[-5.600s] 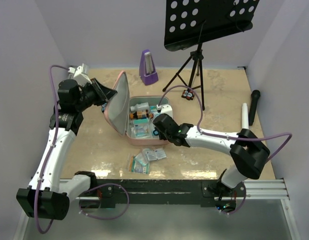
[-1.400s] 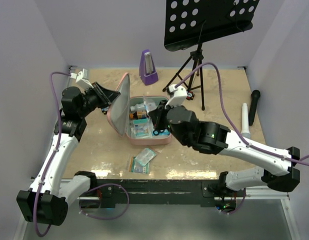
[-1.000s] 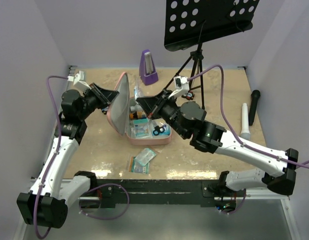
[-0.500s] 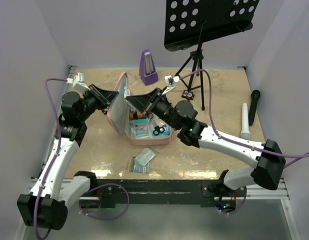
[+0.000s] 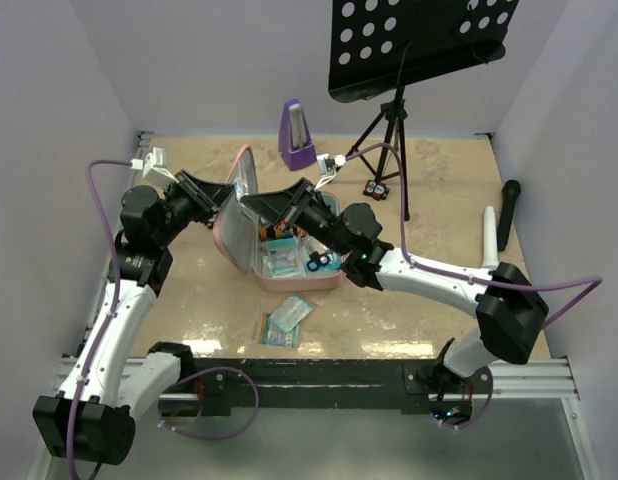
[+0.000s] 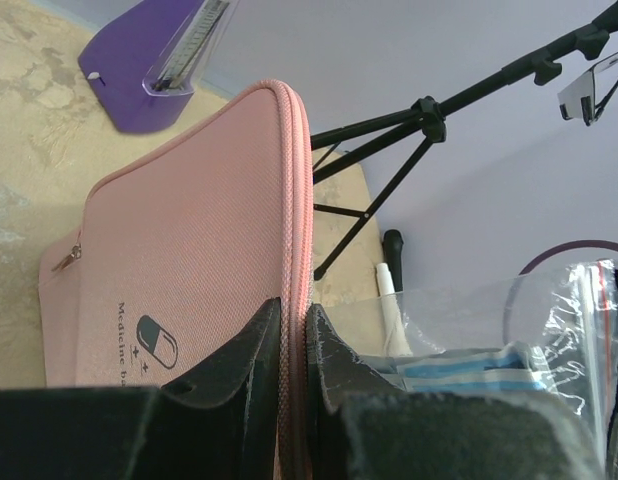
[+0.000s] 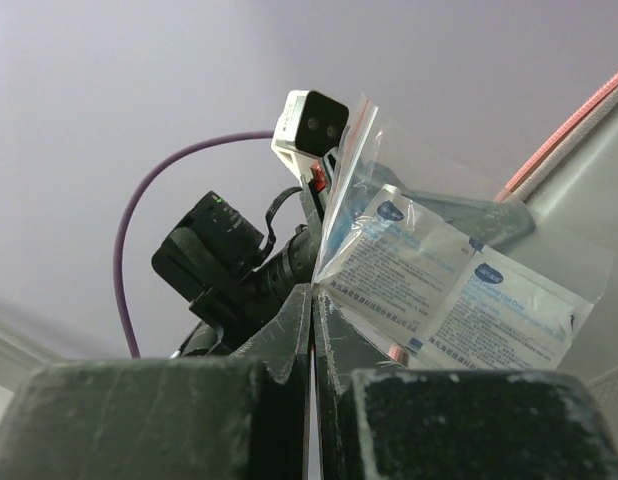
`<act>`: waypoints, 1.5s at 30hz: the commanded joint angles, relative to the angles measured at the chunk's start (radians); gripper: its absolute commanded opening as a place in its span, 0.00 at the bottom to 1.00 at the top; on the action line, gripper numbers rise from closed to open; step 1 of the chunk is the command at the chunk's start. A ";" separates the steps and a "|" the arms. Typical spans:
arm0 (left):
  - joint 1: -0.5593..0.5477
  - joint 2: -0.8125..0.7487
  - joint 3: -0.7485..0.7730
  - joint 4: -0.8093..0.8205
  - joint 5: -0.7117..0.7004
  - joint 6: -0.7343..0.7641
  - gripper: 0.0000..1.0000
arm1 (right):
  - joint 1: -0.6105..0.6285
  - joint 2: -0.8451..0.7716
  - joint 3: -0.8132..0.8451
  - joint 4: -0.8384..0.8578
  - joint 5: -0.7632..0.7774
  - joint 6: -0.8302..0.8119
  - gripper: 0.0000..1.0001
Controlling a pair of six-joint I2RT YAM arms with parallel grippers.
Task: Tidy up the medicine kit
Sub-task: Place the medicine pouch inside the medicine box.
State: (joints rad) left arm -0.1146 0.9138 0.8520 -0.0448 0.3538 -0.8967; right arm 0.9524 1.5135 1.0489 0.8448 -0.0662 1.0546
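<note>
we hold the medicine kit (image 5: pixel 289 283) open on the table (image 5: pixel 449 190), left gripper (image 6: pixel 289 330) pinching its lid (image 6: pixel 189 260); right gripper (image 7: pixel 311 300) pinches a clear bag (image 7: pixel 419 270) near the lid; some items are already packed inside, loose packets (image 5: pixel 287 318) lie outside, unpacked.

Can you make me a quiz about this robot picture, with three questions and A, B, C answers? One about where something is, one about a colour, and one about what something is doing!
1. Where is the purple metronome?
A) inside the kit
B) standing behind the kit
C) between a gripper's fingers

2. What colour is the medicine kit on the outside?
A) pink
B) green
C) yellow

3. What is the right gripper doing?
A) hanging wide open
B) pushing the lid down
C) pinching a clear bag with packets in it

Answers:
1 B: it stands upright beyond the open kit.
2 A: the left wrist view shows the pink fabric lid.
3 C: its fingers are closed on the bag's edge.
</note>
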 commanded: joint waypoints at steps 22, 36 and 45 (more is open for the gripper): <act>-0.007 -0.066 -0.013 0.011 -0.007 0.015 0.00 | -0.030 0.175 -0.032 0.438 -0.096 0.157 0.00; -0.007 -0.082 -0.016 0.006 -0.009 0.013 0.00 | -0.032 0.234 -0.059 0.514 -0.057 0.216 0.00; -0.007 -0.090 -0.024 0.023 -0.009 0.004 0.00 | -0.032 0.260 -0.063 0.556 -0.001 0.294 0.00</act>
State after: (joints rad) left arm -0.1146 0.8497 0.8249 -0.0849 0.3264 -0.8787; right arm 0.9226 1.7557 0.9764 1.2972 -0.1116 1.2999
